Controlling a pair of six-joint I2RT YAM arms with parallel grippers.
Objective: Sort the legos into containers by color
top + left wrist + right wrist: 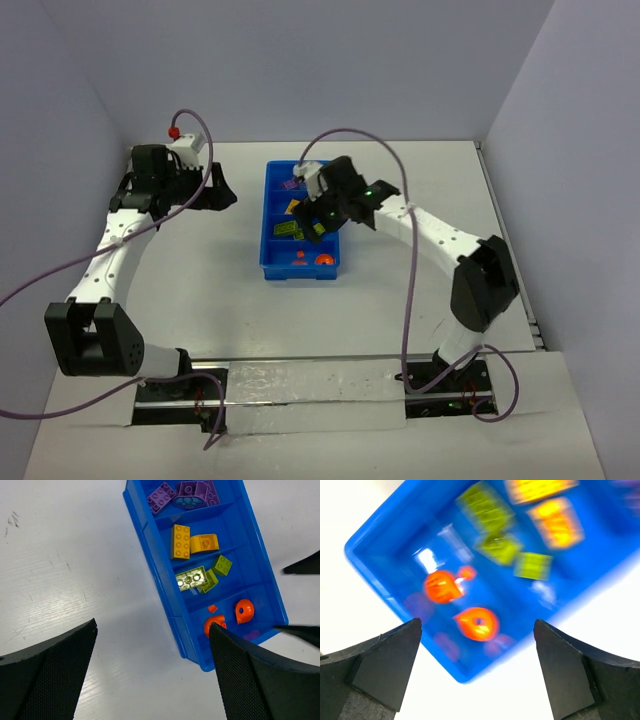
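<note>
Right end effector (322,212) hovers above the blue tray (268,262) with its jaws spread wide and nothing between them. Left end effector (214,190) hangs over the table (200,290) just beside the tray, likewise spread and empty. Inside, purple legos (187,491) lie in the farthest compartment, then yellow legos (180,542), then lime green legos (191,578), and orange legos (244,611) nearest the arms

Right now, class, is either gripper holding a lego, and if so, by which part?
Nothing is held. The left gripper and right gripper are both open and empty; the legos lie loose in the tray.
</note>
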